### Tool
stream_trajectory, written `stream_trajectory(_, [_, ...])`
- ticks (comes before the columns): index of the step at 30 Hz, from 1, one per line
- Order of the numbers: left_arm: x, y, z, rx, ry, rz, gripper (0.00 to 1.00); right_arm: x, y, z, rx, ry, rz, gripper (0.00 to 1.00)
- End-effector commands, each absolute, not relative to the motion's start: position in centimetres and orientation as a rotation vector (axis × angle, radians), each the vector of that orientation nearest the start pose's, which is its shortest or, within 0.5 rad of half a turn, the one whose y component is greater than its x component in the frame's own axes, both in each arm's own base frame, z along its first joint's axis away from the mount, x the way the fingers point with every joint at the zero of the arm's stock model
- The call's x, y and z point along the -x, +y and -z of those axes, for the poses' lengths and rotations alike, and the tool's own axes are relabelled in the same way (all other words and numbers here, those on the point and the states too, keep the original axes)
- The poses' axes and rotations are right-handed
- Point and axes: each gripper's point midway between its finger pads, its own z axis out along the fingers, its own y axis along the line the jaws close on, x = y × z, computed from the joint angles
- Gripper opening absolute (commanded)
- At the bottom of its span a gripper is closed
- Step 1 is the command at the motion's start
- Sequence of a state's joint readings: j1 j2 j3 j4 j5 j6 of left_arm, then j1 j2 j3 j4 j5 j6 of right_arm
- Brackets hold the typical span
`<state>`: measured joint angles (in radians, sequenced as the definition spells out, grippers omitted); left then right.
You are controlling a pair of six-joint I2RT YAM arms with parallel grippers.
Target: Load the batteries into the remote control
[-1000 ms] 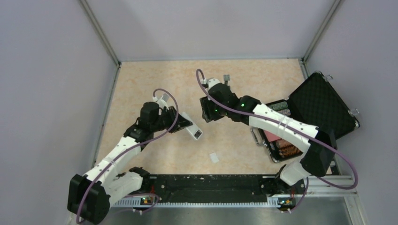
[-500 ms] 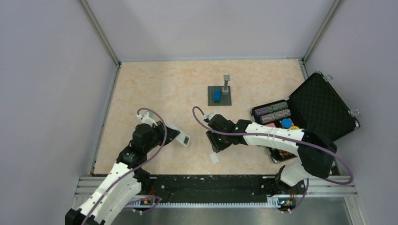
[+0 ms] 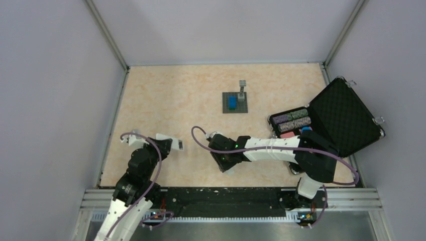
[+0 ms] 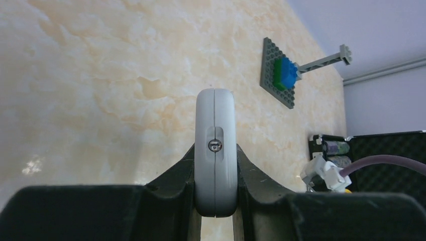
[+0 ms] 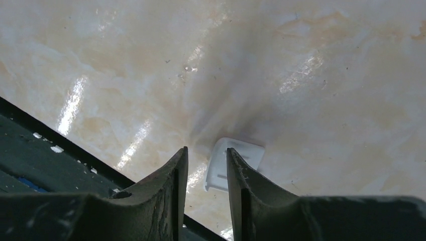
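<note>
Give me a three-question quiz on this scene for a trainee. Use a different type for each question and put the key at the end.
1. True or false: the left gripper is shut on the remote control, which is held edge-on.
2. What colour is the block on the grey plate?
3. Where does the small white flat piece lie?
A. on the grey plate
B. on the table, close by the fingertips of the right gripper
C. clamped in the left gripper

Key: 1 true; 2 blue; 3 B.
</note>
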<state>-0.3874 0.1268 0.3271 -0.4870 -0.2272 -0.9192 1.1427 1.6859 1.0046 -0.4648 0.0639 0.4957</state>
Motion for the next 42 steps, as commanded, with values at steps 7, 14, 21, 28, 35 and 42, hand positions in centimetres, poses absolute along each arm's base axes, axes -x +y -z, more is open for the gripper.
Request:
stream_trajectory(7, [-20.5,-6.3,-16.3,0.707,1.771,0.635,0.0,-14.7,31.6,-2.8,0.764,2.633,-0.172,0.28])
stream_trajectory(14, [-20.4,-5.8,-16.3,0.73,1.756,0.616,0.0,-13.6,31.7,-3.0,0.779,2.624,-0.138,0.23])
stream_trajectory(21, [-20.3,-5.6,-16.1,0.736,1.761,0.604,0.0,-12.8,31.7,-3.5,0.802,2.601,-0.083,0.37])
stream_trajectory(28, [-20.2,-5.6,-16.0,0.733,1.765,0.6,0.0,-12.4,31.9,-3.6,0.801,2.602,-0.082,0.27])
stream_trajectory(35, [-20.1,-5.4,-15.9,0.732,1.769,0.591,0.0,-12.2,31.4,-3.0,0.766,2.632,-0.052,0.25])
stream_trajectory(42, [-20.1,-5.4,-15.9,0.729,1.769,0.588,0.0,-11.7,31.3,-2.2,0.759,2.659,-0.062,0.16])
